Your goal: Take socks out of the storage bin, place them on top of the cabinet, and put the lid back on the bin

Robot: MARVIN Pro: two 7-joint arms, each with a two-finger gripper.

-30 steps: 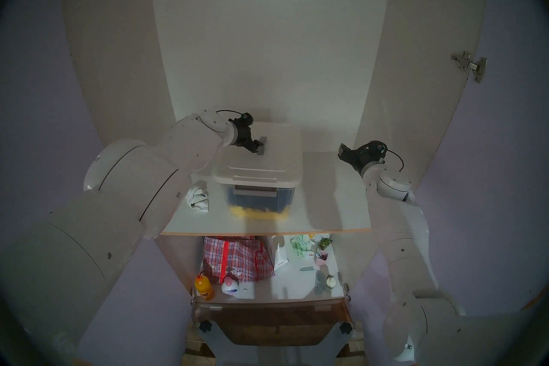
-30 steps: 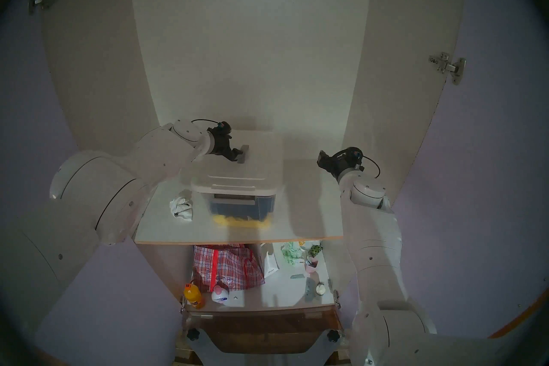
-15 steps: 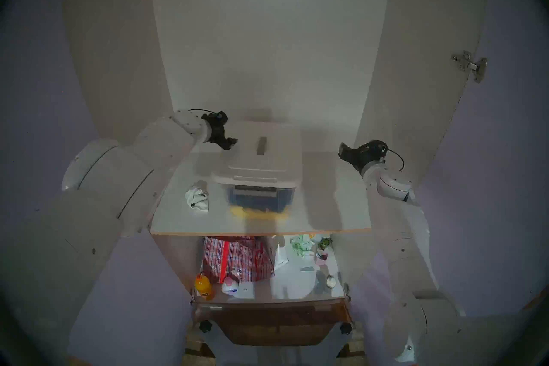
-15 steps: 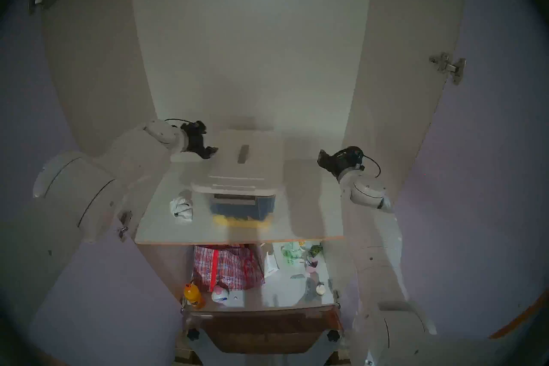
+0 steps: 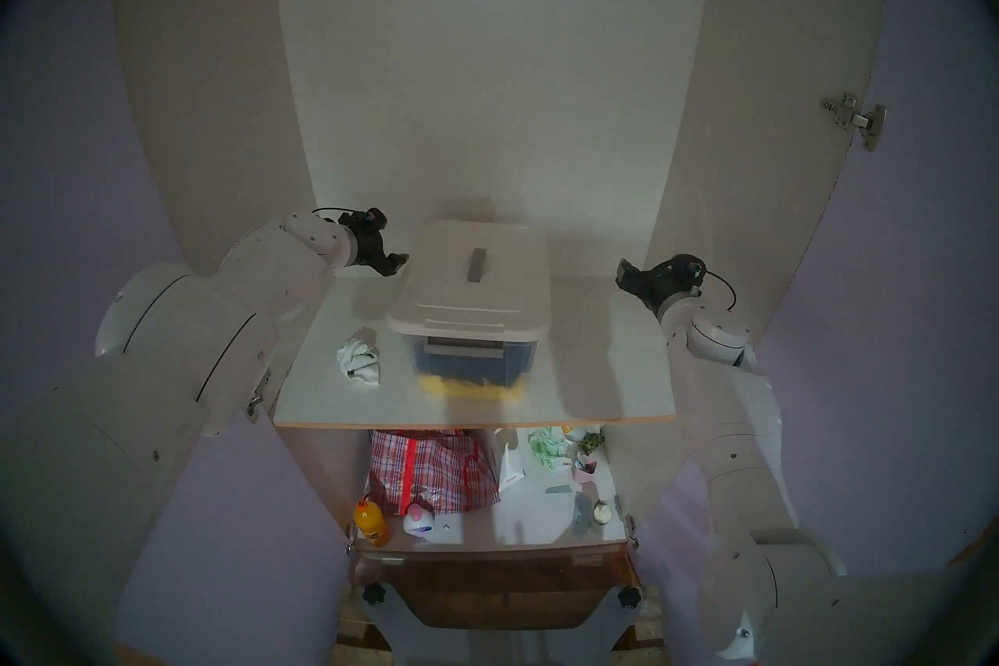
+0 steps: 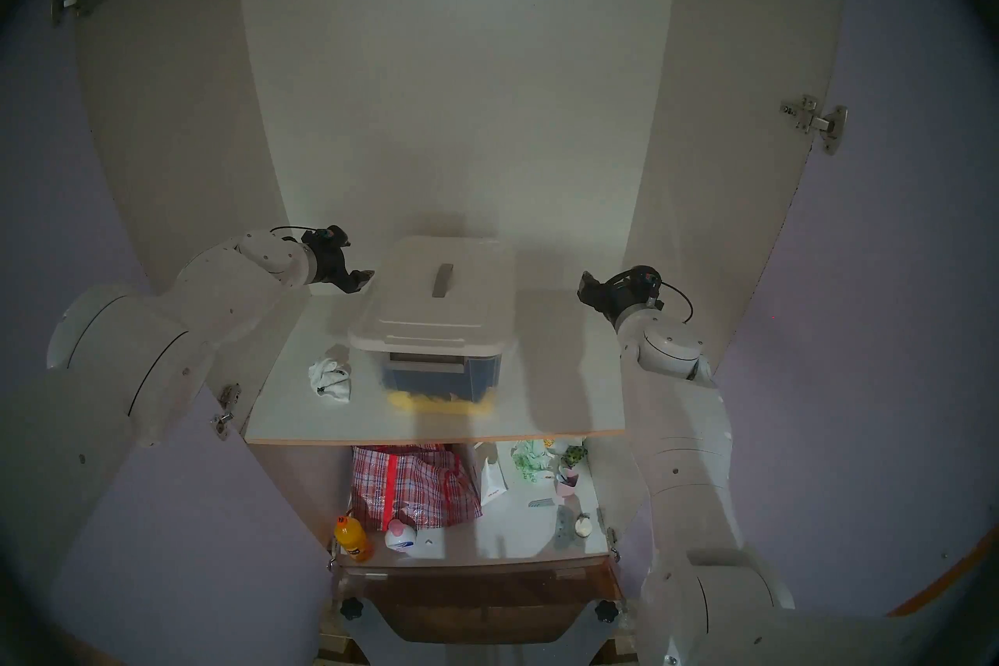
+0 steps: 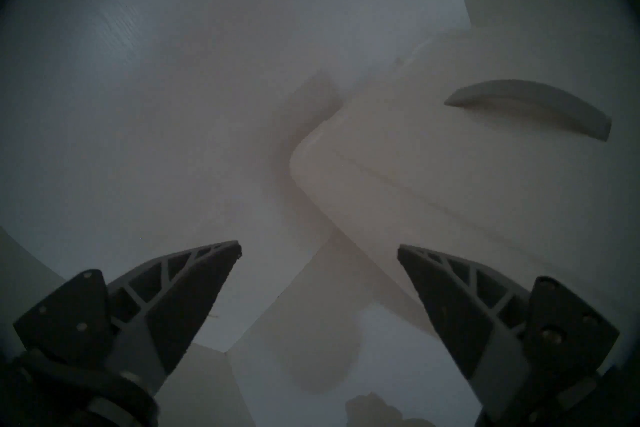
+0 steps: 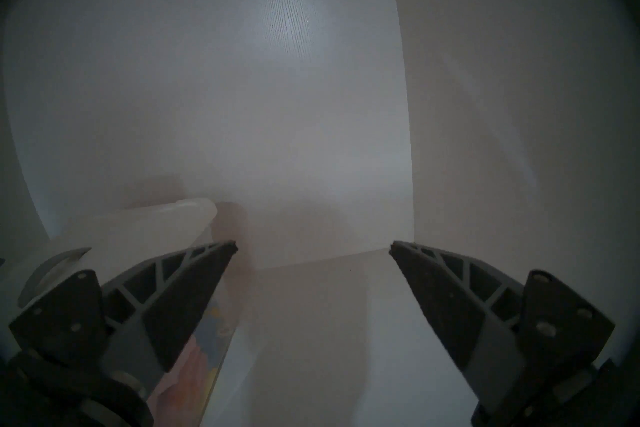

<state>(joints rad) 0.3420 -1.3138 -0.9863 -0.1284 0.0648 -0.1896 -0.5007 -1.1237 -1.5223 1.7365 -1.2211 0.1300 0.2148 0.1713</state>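
**A:** so how far along is this? Going front to back: the socks (image 5: 359,363) sit bunched on the shelf (image 5: 475,413) near its front edge, just left of the bin (image 5: 470,361). So they're out and on the cabinet (image 5: 486,81) board. That part looks done to me.

**B:** agreed. And the bin has its lid (image 5: 475,278) on, grey handle (image 5: 477,265) in the middle. From the head views it looks level all round, with the grey latch (image 5: 465,351) showing under the front rim. Can't tell if it's actually clicked down though.

**A:** dark blue and yellow cloth shows through the bin walls, so everything else is inside.

**B:** grippers? The left gripper (image 5: 397,264) hangs just off the lid's back-left corner, jaws spread wide, nothing in them. Its wrist view shows the lid corner and handle ahead, and no contact.

**A:** right gripper (image 5: 623,273) is well off to the bin's right, also wide open and empty, pointing at the back panel.

**B:** so my read: basically finished. All that's left, if anything, is a press to seat the lid, then pulling both arms out.
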